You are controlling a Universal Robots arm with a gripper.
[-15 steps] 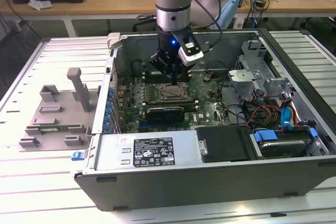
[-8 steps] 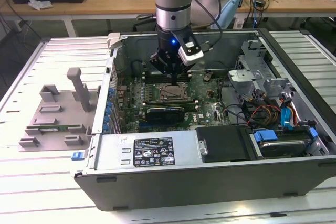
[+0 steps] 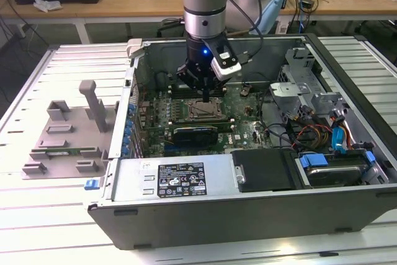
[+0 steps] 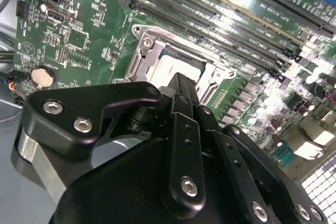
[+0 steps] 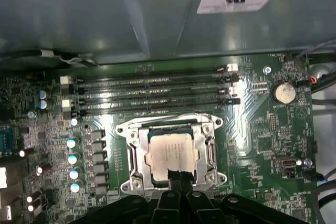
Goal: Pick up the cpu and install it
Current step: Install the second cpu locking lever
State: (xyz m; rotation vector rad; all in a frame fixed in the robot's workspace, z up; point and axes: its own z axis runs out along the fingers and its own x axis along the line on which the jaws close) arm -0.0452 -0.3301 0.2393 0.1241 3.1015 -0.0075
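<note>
Pale silver and square, the thin cpu (image 5: 172,153) lies flat inside the dark metal socket frame (image 5: 132,157) on the green motherboard (image 5: 262,129) of the open grey computer case (image 3: 248,209). We see our black gripper (image 5: 178,176) poised just above its near edge, fingers drawn together and holding nothing. We judge placement done; the frame looks unclamped.

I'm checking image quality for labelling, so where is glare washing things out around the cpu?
In the second wrist view, bright glare blows out the memory slots beside the cpu; in the first wrist view, the cpu reads clearly, the case wall hazily lit.
</note>
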